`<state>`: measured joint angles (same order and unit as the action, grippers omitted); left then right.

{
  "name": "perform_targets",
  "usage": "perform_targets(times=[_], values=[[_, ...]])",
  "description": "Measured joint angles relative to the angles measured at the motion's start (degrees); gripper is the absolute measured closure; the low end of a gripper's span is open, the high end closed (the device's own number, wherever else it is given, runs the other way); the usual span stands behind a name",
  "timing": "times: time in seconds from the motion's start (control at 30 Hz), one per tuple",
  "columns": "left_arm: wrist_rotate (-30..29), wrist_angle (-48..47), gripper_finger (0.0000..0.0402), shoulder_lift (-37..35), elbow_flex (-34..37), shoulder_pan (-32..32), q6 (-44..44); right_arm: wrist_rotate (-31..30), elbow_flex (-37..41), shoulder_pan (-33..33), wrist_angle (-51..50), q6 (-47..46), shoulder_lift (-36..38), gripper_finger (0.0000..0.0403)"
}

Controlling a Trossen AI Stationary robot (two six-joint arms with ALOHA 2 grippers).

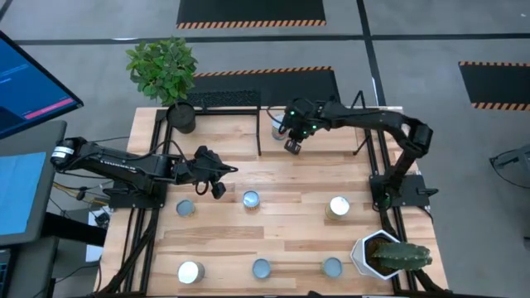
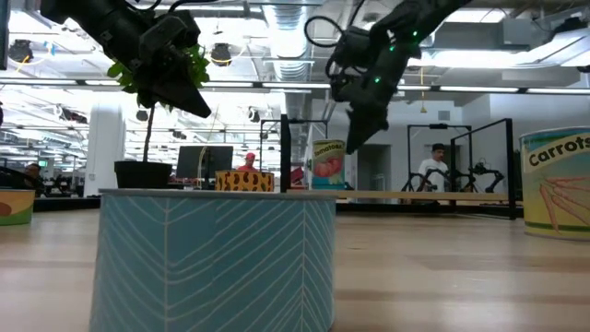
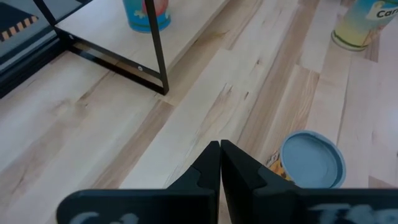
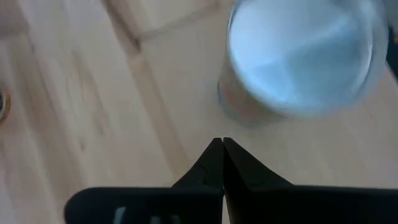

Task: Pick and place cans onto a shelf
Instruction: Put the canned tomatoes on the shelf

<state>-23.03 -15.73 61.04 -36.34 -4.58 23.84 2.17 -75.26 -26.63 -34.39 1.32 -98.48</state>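
Several cans stand upright on the wooden table: three in a middle row [image 1: 186,208], [image 1: 251,199], [image 1: 338,206] and three near the front edge [image 1: 190,271], [image 1: 262,268], [image 1: 332,266]. One can [image 1: 277,128] stands on the shelf [image 1: 248,136] at the far side; it also shows in the low view [image 2: 328,164]. My left gripper [image 1: 217,186] is shut and empty, above the table between the shelf and the middle row; a blue-topped can [image 3: 311,158] is beside its fingertips [image 3: 220,149]. My right gripper [image 1: 292,146] is shut and empty, just beside the shelf's can [image 4: 301,56].
A black plant pot [image 1: 182,116] with a leafy plant stands at the table's far left. A white cactus pot [image 1: 383,255] stands at the near right corner. The shelf's thin black leg [image 3: 155,43] stands ahead of my left gripper. A monitor [image 1: 29,79] is off the table's left.
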Motion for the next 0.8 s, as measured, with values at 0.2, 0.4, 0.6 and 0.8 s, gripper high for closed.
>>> perform_targets(times=[0.2, 0.4, 0.6, 0.8], values=[[0.07, 0.0, 0.0402, 0.0, 0.0, 0.0, 0.81, 0.79, -0.05, -0.93, 2.16, 0.47, -2.25, 0.0379], [-0.01, 0.0, 0.0401, 0.0, 0.0, 0.0, 0.93, 0.98, -0.07, -2.67, 5.46, 1.95, -4.76, 0.038], [-0.26, 0.0, 0.0401, 0.02, 0.0, 0.0, 1.48, 0.95, -0.09, -4.06, 8.29, 1.77, -5.06, 0.0385], [-0.83, 0.0, 0.0401, 0.02, 0.0, 0.0, 1.48, 0.94, -0.09, -5.48, 10.99, 1.69, -5.06, 0.0378]])
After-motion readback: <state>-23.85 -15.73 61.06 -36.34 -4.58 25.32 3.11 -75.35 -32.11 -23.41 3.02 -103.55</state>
